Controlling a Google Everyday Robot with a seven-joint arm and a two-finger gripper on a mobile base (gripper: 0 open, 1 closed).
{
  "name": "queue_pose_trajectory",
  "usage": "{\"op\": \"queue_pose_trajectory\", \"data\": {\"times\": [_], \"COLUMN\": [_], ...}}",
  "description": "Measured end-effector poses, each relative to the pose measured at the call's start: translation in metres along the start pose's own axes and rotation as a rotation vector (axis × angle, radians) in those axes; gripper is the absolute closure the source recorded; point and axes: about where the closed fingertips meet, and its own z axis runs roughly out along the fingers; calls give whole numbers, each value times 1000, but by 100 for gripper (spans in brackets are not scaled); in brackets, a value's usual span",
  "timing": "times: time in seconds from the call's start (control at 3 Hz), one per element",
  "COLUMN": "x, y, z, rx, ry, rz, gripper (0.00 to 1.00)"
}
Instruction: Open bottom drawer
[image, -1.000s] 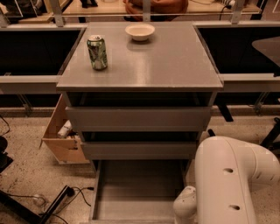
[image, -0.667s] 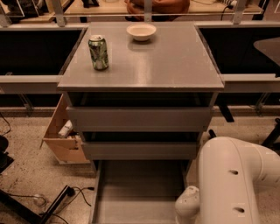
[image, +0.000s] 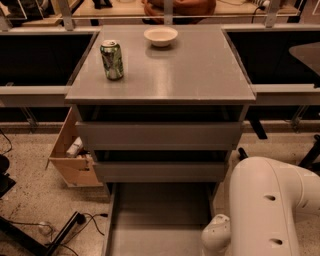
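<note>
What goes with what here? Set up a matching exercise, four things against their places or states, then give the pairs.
1 can
2 bowl
3 bottom drawer
4 box

A pulled out
B floor, left of cabinet
C cabinet top, left side
D cabinet top, back edge

Pairs: 1-C, 2-D, 3-A, 4-B.
The gripper is out of view; only the arm shows, lower right.

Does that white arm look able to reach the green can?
Probably yes: the can stands unblocked on the cabinet top. The arm sits low beside the open bottom drawer; its claw is out of view.
</note>
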Motion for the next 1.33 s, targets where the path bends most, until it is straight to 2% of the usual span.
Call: {"op": "queue_pose_trajectory", "data": {"times": [0.67,1.33], "x": [24,24], "y": [25,25], "z": [4,4], "rx": [-48,-48], "ry": [13,13], "rz": [20,20], "gripper": [97,51]}}
